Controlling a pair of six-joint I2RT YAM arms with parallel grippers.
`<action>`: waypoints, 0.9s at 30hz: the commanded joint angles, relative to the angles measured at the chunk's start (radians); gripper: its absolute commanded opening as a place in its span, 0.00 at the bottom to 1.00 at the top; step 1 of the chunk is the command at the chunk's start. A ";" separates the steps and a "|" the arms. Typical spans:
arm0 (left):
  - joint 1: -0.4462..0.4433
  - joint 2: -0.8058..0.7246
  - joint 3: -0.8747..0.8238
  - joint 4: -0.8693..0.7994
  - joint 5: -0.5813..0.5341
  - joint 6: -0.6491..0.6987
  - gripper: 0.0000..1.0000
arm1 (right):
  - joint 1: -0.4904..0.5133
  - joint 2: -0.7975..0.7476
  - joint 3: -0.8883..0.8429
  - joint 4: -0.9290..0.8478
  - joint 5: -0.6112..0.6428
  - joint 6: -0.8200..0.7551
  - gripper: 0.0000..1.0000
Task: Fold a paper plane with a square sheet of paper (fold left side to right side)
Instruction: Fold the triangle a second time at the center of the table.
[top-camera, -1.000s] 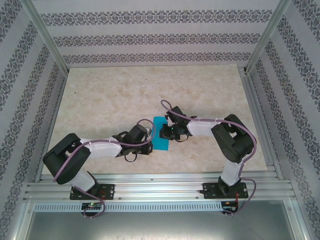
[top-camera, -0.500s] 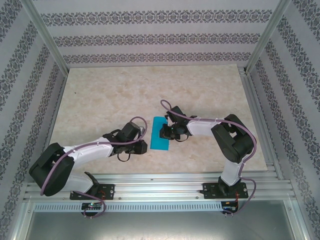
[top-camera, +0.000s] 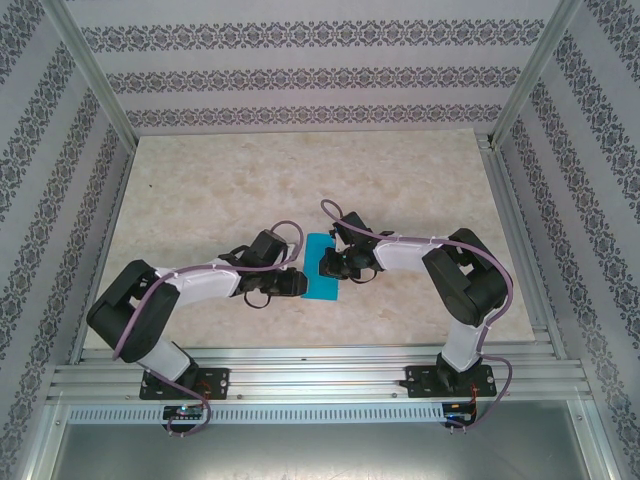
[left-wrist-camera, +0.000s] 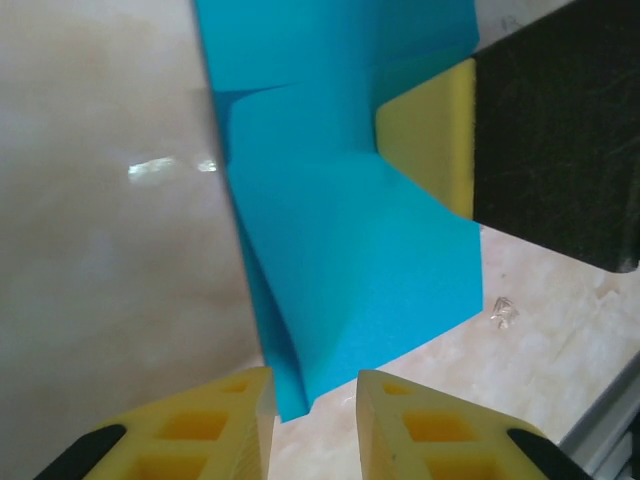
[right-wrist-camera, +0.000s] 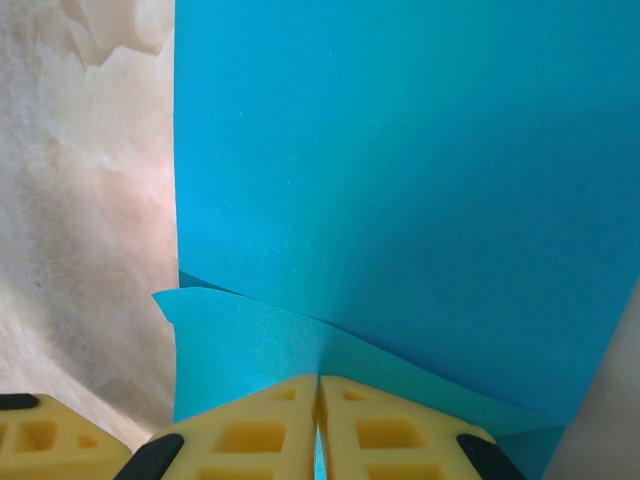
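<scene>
I have the square sheet of paper (left-wrist-camera: 350, 220), already doubled into a narrow strip, lying straight ahead of the left gripper (left-wrist-camera: 313, 388). Its long axis runs away from my fingers, and its nearest corner pokes down into the gap between them. Those fingers stand apart, with nothing clamped: the corner sits between the pads, closer to the left-hand one, and as far as I can tell touches neither. Beyond that corner and off to the right, one yellow pad of the right gripper (right-wrist-camera: 320, 388) rests against the sheet's raised layer. In its own wrist view the two fingers are pressed together, with a sliver of blue in the seam, so I judge it pinched on a lifted edge of the paper. The rest of the sheet spreads out ahead of those fingertips. Both hands are at the paper, but only the left is free, so I'd approach along the strip.
</scene>
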 joint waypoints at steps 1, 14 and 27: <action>-0.003 0.023 0.014 0.130 0.106 -0.007 0.25 | -0.006 0.011 -0.001 -0.064 0.071 -0.020 0.11; -0.010 0.127 -0.009 0.077 0.021 0.019 0.19 | 0.000 -0.068 0.007 -0.064 0.039 -0.002 0.11; -0.022 0.119 -0.036 0.036 -0.031 0.033 0.17 | 0.074 -0.016 0.006 -0.005 -0.100 0.084 0.10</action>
